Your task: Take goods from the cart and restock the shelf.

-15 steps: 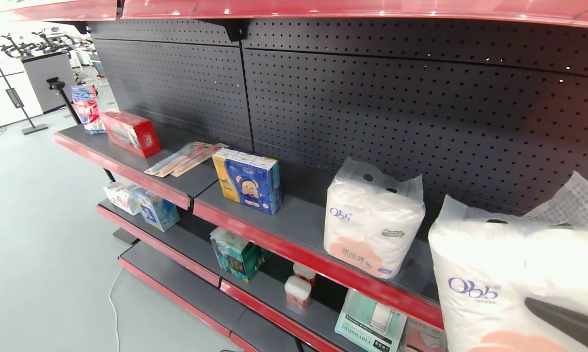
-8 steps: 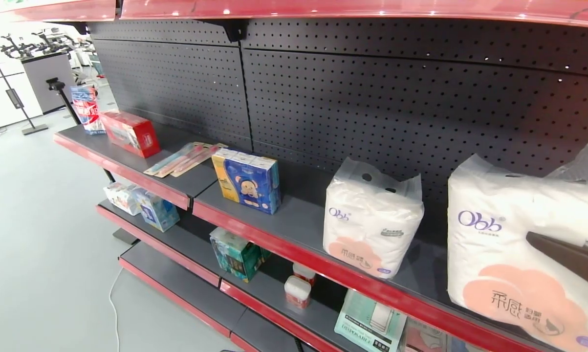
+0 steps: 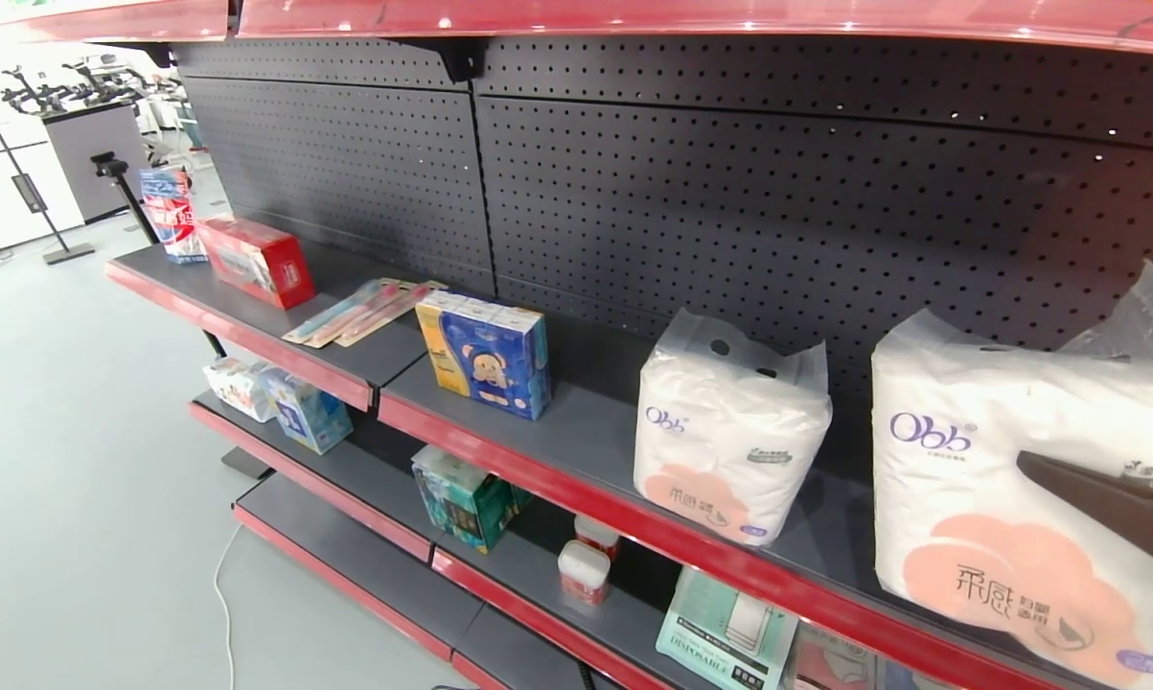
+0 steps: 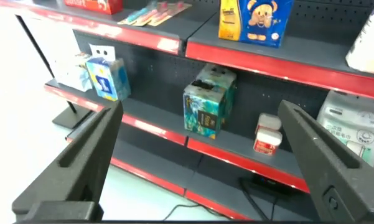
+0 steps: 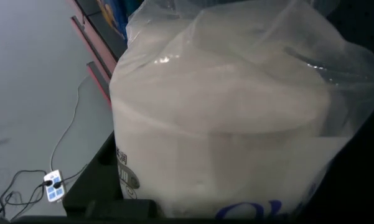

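So the right gripper (image 3: pixel 1065 479) has its grip on a big white plastic-wrapped pack of toilet paper rolls (image 3: pixel 998 422). One dark finger (image 3: pixel 1132 513) lies across the pack's front face. The pack is upright at the far right of the scene, over the black shelf board with the red front edge (image 3: pixel 576 491). I honestly can't tell if its bottom is touching the board or not.

Left of it, with a gap between them, a second matching white pack (image 3: pixel 729 441) stands on the same board. Further left on that board are a blue and yellow tissue bundle (image 3: pixel 488 353), some flat carded toothbrushes (image 3: pixel 360 309) and a red cardboard box (image 3: pixel 255 259).

The left gripper (image 4: pixel 199 155) is spread wide with nothing in it, down in front of the lower shelves. Beyond its fingers the left wrist view shows a teal patterned box (image 4: pixel 208 102), and just to the right of that, two small white jars with red bands (image 4: pixel 267 134) sitting close together on the board below.
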Controlling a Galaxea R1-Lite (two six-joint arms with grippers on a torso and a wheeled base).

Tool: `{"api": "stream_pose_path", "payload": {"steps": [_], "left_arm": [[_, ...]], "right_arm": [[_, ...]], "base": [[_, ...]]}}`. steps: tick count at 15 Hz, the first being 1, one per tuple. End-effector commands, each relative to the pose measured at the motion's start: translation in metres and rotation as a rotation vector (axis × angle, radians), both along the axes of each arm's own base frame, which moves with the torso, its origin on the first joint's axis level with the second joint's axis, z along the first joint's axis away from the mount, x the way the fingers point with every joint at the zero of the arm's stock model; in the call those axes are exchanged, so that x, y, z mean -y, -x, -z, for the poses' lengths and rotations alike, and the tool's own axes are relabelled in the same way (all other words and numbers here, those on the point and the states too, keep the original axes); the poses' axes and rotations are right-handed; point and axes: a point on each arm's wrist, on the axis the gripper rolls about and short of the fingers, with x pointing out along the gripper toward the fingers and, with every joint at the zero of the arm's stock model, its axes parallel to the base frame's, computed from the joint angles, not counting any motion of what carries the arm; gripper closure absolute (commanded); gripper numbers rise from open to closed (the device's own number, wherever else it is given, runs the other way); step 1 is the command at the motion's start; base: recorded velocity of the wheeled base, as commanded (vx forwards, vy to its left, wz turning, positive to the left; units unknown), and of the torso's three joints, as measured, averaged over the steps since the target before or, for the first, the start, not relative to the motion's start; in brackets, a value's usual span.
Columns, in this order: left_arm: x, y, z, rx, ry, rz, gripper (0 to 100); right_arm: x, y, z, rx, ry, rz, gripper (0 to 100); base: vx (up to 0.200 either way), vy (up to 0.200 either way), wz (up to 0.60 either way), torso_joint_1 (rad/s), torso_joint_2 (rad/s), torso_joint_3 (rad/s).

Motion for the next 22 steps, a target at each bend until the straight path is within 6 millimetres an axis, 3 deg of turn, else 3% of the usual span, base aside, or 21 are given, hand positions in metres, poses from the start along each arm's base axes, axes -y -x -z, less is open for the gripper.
{"api": "stream_pose_path", "payload": {"steps": [1, 3, 6, 8, 12, 14, 22], "left_arm": [[-0.001, 0.0, 0.001, 0.007, -0.02, -0.039, 0], [-0.001, 0.0, 0.001, 0.02, -0.002, -0.073, 0], [0.002, -0.003, 0.001, 0.048, 0.016, 0.073, 0], [-0.001, -0.004, 0.001, 0.034, 0.019, -0.054, 0], [-0.001, -0.002, 0.001, 0.055, 0.04, -0.061, 0], [-0.003, -0.002, 0.007, 0.003, 0.044, -0.156, 0], [-0.003, -0.002, 0.007, 0.002, 0.017, -0.127, 0]], "right_arm": [[0.001, -0.003, -0.002, 0.002, 0.001, 0.015, 100], [0.001, -0.006, -0.001, -0.008, 0.006, 0.035, 100], [0.001, -0.01, -0.003, -0.013, 0.008, 0.05, 100], [0.001, -0.012, -0.003, -0.017, 0.011, 0.061, 100], [0.001, -0.014, -0.004, -0.013, 0.014, 0.071, 100], [0.001, -0.014, -0.006, -0.009, 0.013, 0.072, 100], [0.005, -0.016, -0.003, -0.02, 0.02, 0.102, 100]], "base": [[0.0, 0.0, 0.0, 0.0, 0.0, 0.0], [0.0, 0.0, 0.0, 0.0, 0.0, 0.0], [0.0, 0.0, 0.0, 0.0, 0.0, 0.0], [0.0, 0.0, 0.0, 0.0, 0.0, 0.0], [0.0, 0.0, 0.0, 0.0, 0.0, 0.0], [0.0, 0.0, 0.0, 0.0, 0.0, 0.0], [0.0, 0.0, 0.0, 0.0, 0.0, 0.0]]}}
